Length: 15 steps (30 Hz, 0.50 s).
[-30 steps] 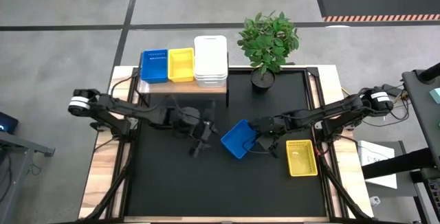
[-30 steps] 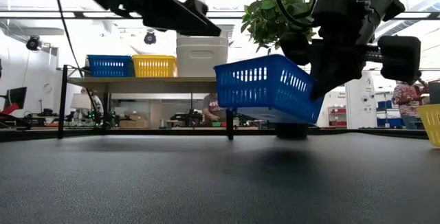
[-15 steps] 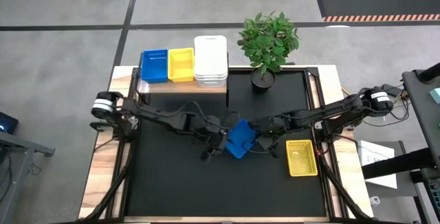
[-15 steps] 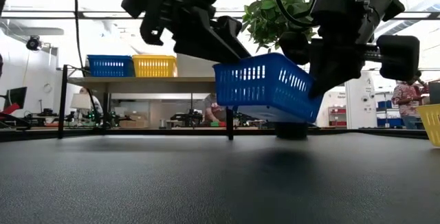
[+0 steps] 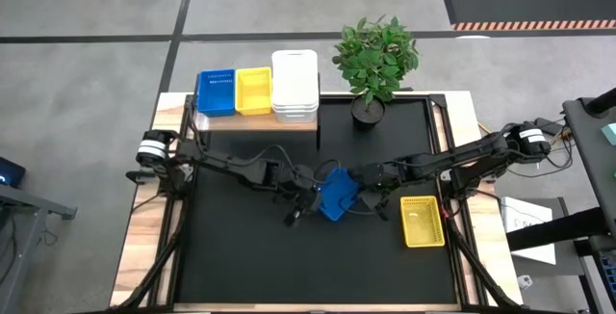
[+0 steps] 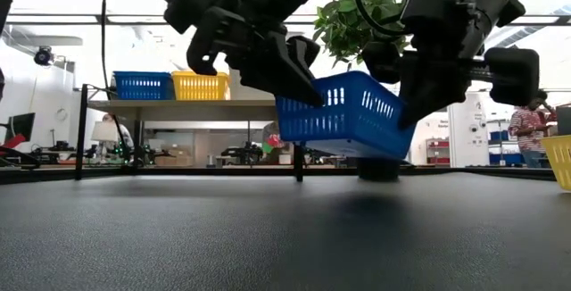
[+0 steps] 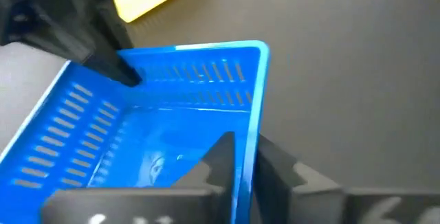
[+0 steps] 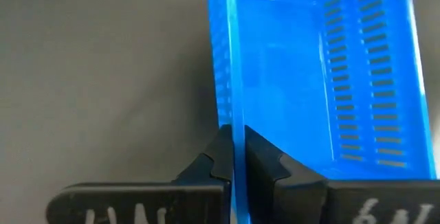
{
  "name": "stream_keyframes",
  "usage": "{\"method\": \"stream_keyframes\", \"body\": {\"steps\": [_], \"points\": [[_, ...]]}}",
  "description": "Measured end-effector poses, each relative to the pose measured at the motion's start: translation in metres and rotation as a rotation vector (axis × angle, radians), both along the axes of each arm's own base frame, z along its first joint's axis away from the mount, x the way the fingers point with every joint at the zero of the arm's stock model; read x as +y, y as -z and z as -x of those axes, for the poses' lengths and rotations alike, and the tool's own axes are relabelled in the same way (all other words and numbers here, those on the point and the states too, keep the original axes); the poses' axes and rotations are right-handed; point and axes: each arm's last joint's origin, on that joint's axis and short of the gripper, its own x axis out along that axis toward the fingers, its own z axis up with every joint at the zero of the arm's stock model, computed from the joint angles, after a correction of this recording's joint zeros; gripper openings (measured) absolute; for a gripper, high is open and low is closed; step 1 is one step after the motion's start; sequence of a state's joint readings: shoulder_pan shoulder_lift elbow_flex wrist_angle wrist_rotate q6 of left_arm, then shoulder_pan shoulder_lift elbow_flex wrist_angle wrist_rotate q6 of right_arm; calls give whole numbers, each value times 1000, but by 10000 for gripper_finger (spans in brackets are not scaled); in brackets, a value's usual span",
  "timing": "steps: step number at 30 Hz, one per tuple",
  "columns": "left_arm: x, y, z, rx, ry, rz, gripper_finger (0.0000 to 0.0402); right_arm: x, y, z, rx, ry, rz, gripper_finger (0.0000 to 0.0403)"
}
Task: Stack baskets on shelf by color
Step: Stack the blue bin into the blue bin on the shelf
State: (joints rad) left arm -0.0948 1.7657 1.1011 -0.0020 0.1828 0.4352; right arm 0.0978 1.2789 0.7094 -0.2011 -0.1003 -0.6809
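A blue basket [image 5: 337, 195] [image 6: 348, 117] hangs above the middle of the black table, held between both arms. My left gripper [image 5: 318, 198] [image 6: 308, 90] is shut on its left side. My right gripper [image 5: 358, 196] [image 6: 406, 103] is shut on its right side. On the light-wood shelf [image 5: 252, 124] at the far left stand a blue basket [image 5: 216, 91], a yellow basket [image 5: 253, 90] and a stack of white baskets [image 5: 295, 85]. Another yellow basket [image 5: 423, 221] lies flat on the table at the right. My left gripper pinches one wall of the blue basket at its rim [image 7: 249, 138], one finger inside the basket and one outside. The fingers come slanting down from the table's left. The basket is clear of the table. My right gripper pinches the opposite side's wall at its rim [image 8: 232, 124], with one finger on each face of the wall. Its fingers slant down from the table's right. The basket hangs lifted and slightly tilted.
A potted plant [image 5: 375, 59] stands at the far edge, right of the shelf. The black table surface [image 5: 250, 256] lies bare in front of the arms. People and benches show in the room beyond the table.
My left gripper has moved toward the table's right edge and down to the blue basket, then shut on its wall. The basket has stayed lifted in my right gripper.
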Motion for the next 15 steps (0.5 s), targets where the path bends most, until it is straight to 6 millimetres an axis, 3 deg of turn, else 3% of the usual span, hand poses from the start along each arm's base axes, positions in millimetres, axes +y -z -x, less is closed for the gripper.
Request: {"method": "stream_keyframes", "body": {"steps": [6, 15], "points": [[-1, -1, 0, -3, 9, 6, 2, 1, -1, -1, -12, 40, -29, 20], [1, -6, 1, -22, -6, 6, 0, 0, -8, -3, -60, 76, -56, 119]]}}
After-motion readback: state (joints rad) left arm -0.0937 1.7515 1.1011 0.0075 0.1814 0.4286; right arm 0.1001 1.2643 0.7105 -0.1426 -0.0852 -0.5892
